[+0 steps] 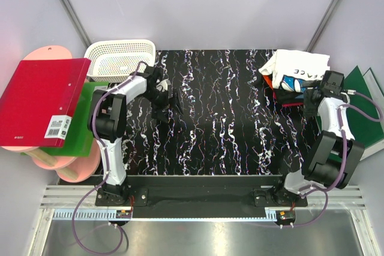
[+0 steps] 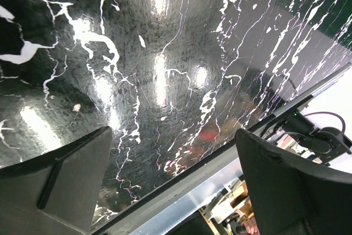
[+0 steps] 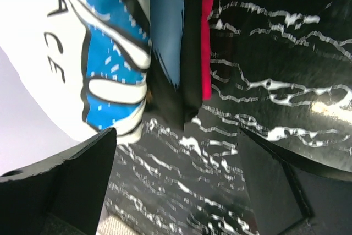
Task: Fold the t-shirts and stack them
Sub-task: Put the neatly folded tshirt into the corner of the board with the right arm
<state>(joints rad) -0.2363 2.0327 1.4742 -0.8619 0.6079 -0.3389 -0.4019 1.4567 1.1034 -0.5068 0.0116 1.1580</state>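
Observation:
The t-shirts lie in a pile at the table's far right corner. On top is a white one [image 1: 297, 67] with dark lettering and a blue print [image 3: 82, 53]. Under it are a black one [image 3: 184, 53] and a red one [image 1: 288, 99] whose edge [image 3: 208, 31] shows. My right gripper [image 1: 310, 101] hovers at the pile's near edge, open, with shirt cloth and marble table showing between its fingers [image 3: 176, 152]. My left gripper [image 1: 169, 105] hangs open over the left half of the black marble table [image 2: 173, 152], far from the shirts and holding nothing.
A white lattice basket [image 1: 120, 58] stands at the back left. Beside it a red binder [image 1: 42, 103] lies over a green one [image 1: 84, 124] and pink discs [image 1: 78, 169]. Another green binder [image 1: 366, 97] lies off the right edge.

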